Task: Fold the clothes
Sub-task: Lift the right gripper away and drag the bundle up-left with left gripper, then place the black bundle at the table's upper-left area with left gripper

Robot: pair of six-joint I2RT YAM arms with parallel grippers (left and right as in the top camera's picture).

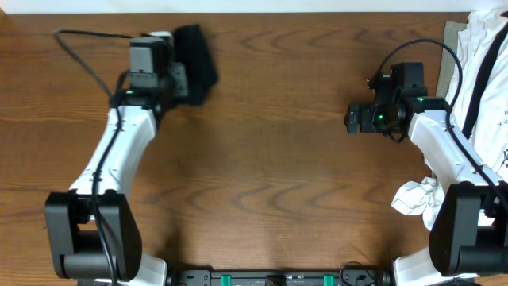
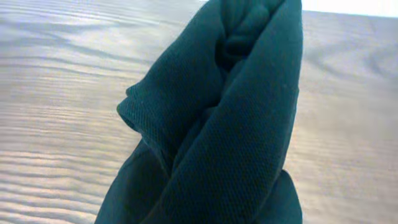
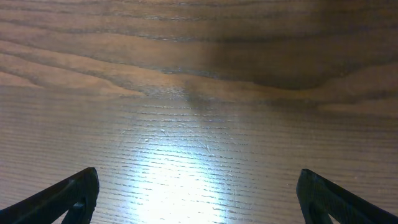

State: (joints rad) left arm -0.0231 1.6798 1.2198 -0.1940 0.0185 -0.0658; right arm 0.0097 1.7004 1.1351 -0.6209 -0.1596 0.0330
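We are seeing the clothes (image 2: 236, 124) as a small black bundle overhead, at the far left of the table (image 1: 270, 175). The left wrist view is showing twisted, bunched folds of knit. Our left gripper (image 1: 176, 79) is clamping them. Our right gripper (image 3: 198, 199) is hanging spread wide, holding nothing.

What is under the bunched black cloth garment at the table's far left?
Around the black soft-fabric garment only the brown wooden table shows. The cloth itself covers the spot beneath it and the tips of the left tool, so nothing more can be told.
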